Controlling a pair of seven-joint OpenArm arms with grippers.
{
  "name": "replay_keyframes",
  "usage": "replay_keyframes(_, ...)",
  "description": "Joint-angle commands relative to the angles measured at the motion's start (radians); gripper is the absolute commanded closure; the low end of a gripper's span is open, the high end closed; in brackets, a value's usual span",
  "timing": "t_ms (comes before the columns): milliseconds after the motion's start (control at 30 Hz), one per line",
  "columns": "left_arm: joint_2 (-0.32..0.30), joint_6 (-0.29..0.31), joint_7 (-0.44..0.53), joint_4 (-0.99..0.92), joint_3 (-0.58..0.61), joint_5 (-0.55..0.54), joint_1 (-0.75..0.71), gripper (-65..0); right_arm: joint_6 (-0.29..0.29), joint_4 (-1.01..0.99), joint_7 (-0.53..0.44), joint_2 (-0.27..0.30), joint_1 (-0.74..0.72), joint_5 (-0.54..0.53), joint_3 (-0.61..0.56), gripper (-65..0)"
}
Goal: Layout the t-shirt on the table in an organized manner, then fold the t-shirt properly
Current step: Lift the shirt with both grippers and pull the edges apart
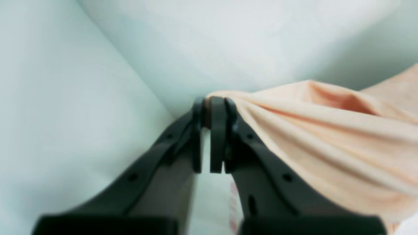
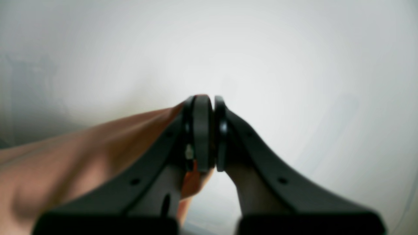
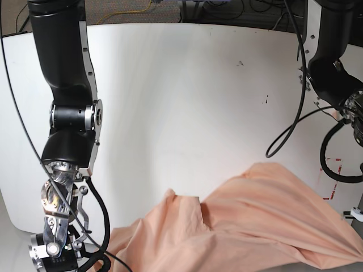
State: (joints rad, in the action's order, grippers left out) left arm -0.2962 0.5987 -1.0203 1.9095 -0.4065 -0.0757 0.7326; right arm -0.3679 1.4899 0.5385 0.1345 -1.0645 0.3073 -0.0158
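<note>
The peach t-shirt hangs bunched and creased in the air above the near edge of the white table, spreading toward the right. In the left wrist view my left gripper is shut, pinching an edge of the t-shirt, which drapes off to the right above the table. My right gripper is also shut, with the t-shirt caught at its tips and trailing away to the left. In the base view neither gripper's fingertips show.
The right arm's black column stands over the table's left side. Black cables hang from the left arm at the right edge. Red marks and small dark specks sit on the right part of the tabletop.
</note>
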Motion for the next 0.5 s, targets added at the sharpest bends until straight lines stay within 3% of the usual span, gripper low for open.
replay_keyframes(0, -0.036, -0.009, 0.030, -0.020, 0.013, -0.008, 0.078, 0.0, 0.017, -0.007, -0.030, 0.018, -0.084, 0.000, 0.010, 0.0)
replay_keyframes(200, -0.070, -0.009, 0.028, -0.074, 0.016, -0.008, 0.184, 0.0, 0.016, -0.045, -0.028, 0.023, -0.153, 0.000, 0.010, 0.0)
replay_keyframes(467, -0.125, -0.006, 0.031, -0.178, 0.011, -0.011, 0.281, 0.0, -0.018, -0.107, -0.030, 0.080, -0.199, 0.000, 0.012, 0.0)
